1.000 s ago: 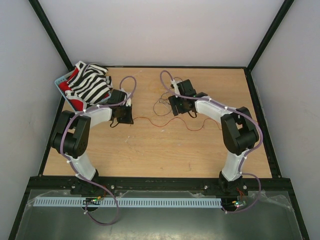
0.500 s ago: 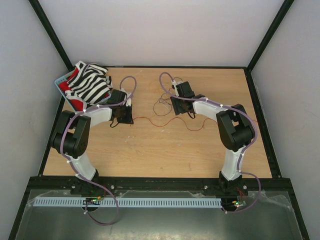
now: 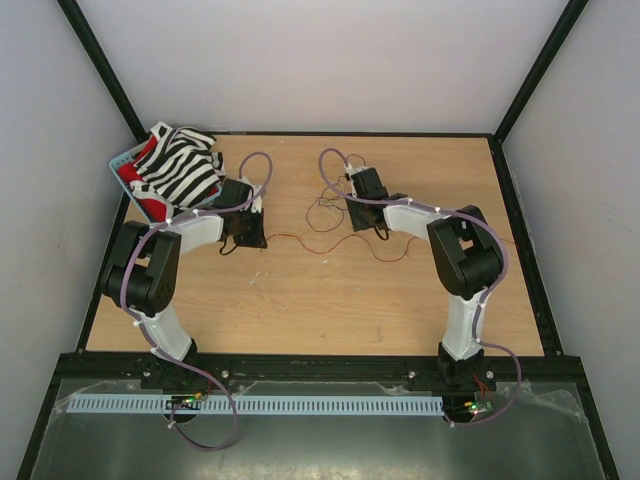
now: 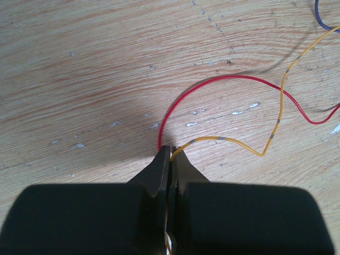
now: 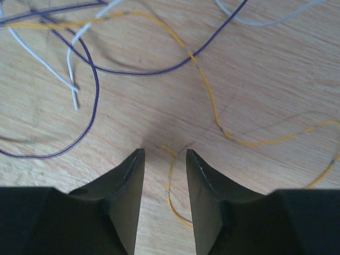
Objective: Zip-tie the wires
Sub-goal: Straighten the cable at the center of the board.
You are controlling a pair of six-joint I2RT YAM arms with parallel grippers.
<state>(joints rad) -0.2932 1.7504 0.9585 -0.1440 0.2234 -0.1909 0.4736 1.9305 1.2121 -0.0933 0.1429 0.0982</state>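
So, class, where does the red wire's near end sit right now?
In the left wrist view, the red wire runs into the shut left gripper at bottom centre, beside a yellow wire, then arcs off right over the table.

A: Where are the wires lying?
B: They are sprawling in loose curls mid-table. A red strand and a grey-banded yellow strand are running into the closed left gripper.
A: The remainder?
B: Dark purple strands are crossing white strands. A yellow end is lying untouched between the parted right gripper fingers.
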